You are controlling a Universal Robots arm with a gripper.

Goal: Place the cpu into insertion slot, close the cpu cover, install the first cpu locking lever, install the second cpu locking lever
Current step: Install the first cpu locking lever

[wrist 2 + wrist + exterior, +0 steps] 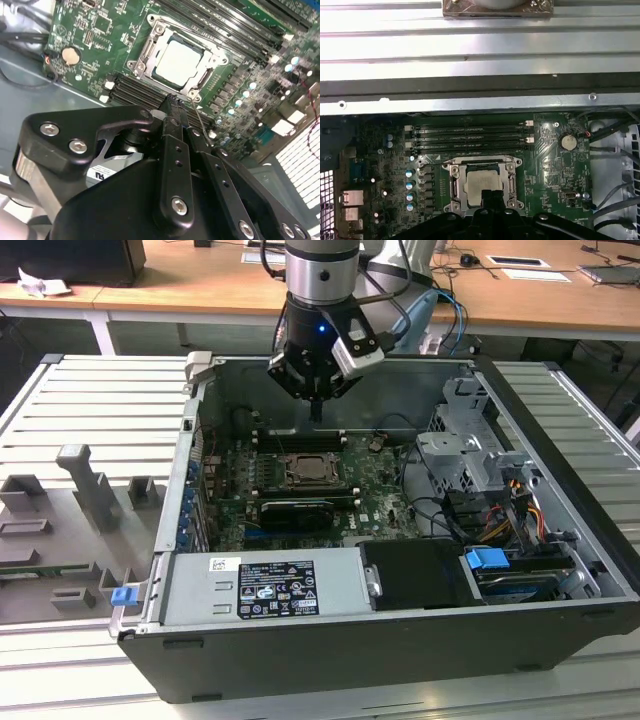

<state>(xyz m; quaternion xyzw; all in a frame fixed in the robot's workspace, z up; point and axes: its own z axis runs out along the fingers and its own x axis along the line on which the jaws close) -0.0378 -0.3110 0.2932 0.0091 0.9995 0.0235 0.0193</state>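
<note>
- my gripper (316, 412), black with two long fingers, is clenched on nothing; its fingertips (170, 102) press together in the second wrist view.
- the cpu (180, 60), a small flat square chip with a pale silvery metal face, lies below me, just beyond my fingertips. it sits in the insertion slot (204, 76), a square black-framed socket.
- the cpu cover (144, 50), a square silver metal frame with a cut-out middle, lies flat around the chip.
- long black memory slots (135, 92) run under my fingertips on the green motherboard (90, 30).
- i hang inside the open dark grey computer case (400, 650).
</note>
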